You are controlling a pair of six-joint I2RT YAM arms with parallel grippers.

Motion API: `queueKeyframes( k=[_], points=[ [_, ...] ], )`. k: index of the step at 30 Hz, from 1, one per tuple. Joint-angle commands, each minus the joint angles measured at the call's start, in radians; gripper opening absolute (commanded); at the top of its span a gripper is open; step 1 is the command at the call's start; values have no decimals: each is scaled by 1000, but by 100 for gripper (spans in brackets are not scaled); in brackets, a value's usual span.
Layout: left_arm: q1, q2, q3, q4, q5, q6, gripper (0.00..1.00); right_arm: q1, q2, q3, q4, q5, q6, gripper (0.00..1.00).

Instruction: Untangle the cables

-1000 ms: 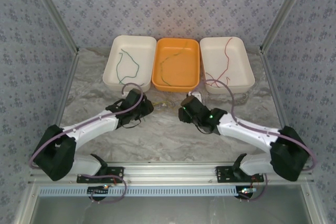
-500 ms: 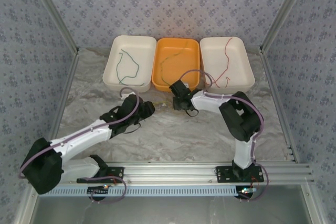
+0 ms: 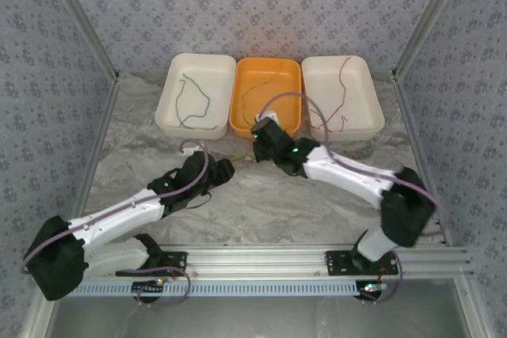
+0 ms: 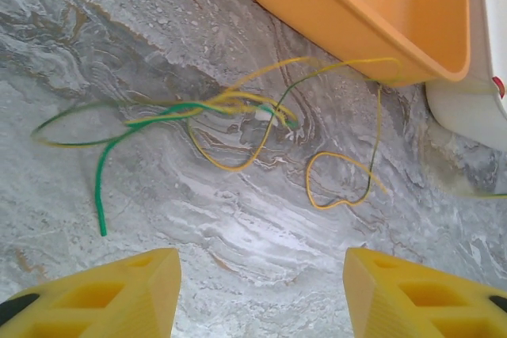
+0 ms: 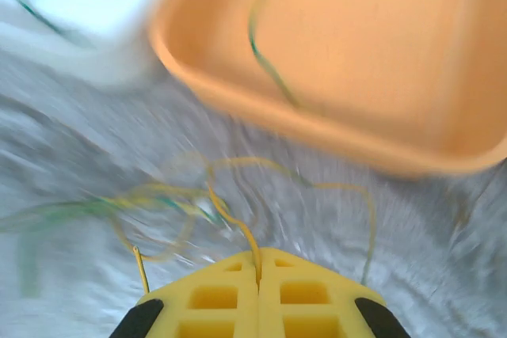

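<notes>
Our right jaws pinch a yellow cable (image 5: 238, 227), likely to pull it from the tangle (image 4: 230, 104); left jaws hover parted, empty.

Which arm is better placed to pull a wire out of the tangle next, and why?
Right. The right gripper is shut on a yellow wire, so it can likely pull at once. The left gripper hangs open above the tangle, holding nothing.
</notes>
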Motion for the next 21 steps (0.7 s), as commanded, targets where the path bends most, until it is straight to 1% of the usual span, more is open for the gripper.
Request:
queueKeyframes(
  k=[1,7,10,11,15,18,21],
  points=[
    [-6,-36,-7,42,-36,-7,57,-24,-112,169,-131,63,-115,0],
    [-5,-95,-33,58,-30,0,57,-23,-158,410,-248,-24,-208,0],
    [-9,-116,-36,75,-8,17,58,-21,-175,480,-255,-49,-220,0],
    [-11,-116,-35,88,4,26,58,-20,-181,494,-282,-56,-218,0],
    [-40,-100,-30,164,35,76,59,-23,-194,506,-302,-73,-213,0],
    [-48,-76,-23,192,50,83,69,-24,-218,470,-293,-80,-197,0],
    [-62,-44,-13,221,63,74,71,-25,-247,425,-278,-83,-181,0]
  ],
)
